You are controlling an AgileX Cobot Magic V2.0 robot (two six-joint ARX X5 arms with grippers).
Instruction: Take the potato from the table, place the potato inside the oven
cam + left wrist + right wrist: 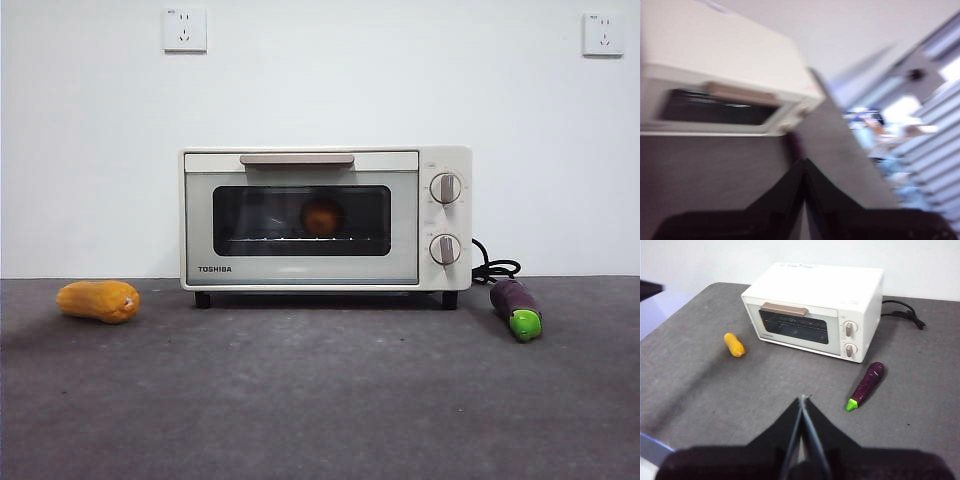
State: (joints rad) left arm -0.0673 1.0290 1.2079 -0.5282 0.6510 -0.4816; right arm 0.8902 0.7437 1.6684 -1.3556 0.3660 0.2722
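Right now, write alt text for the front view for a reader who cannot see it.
A cream toaster oven stands on a dark grey table, door shut, with an orange-brown potato visible behind the glass. A squash lies to its left, a purple eggplant to its right.

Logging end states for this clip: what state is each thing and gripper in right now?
potato: inside the oven, seen through the glass, on the rack.
oven: door shut, upright on the table.
squash: lying on the table, beside the oven.
eggplant: lying on the table at the oven's knob side.
left gripper: shut, empty.
right gripper: shut, empty, back from the oven.
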